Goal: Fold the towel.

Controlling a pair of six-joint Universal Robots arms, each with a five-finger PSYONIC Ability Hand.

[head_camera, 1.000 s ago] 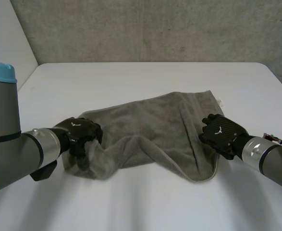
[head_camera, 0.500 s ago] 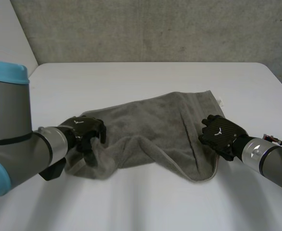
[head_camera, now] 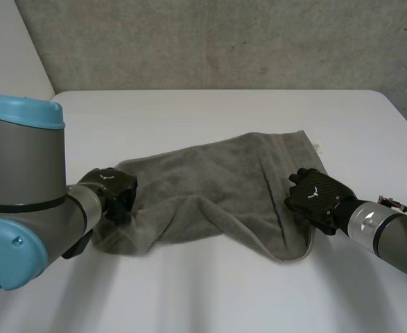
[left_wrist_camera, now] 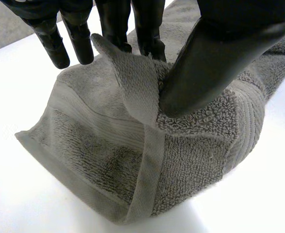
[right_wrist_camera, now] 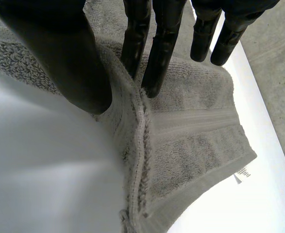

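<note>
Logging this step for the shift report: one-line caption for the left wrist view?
The left hand pinches a raised fold of the towel near its corner, on the white table.

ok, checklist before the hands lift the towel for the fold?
1. Left hand grip: ok, thumb and fingers pinch a raised fold of the towel hem.
2. Right hand grip: ok, thumb and fingers pinch the towel's side edge.
3. Grips at corners: not ok, in each wrist view a corner lies free on the table past the fingertips.
4. Towel flat: not ok, it is bunched and creased between the hands.
5. Towel wholly on table: ok.
</note>
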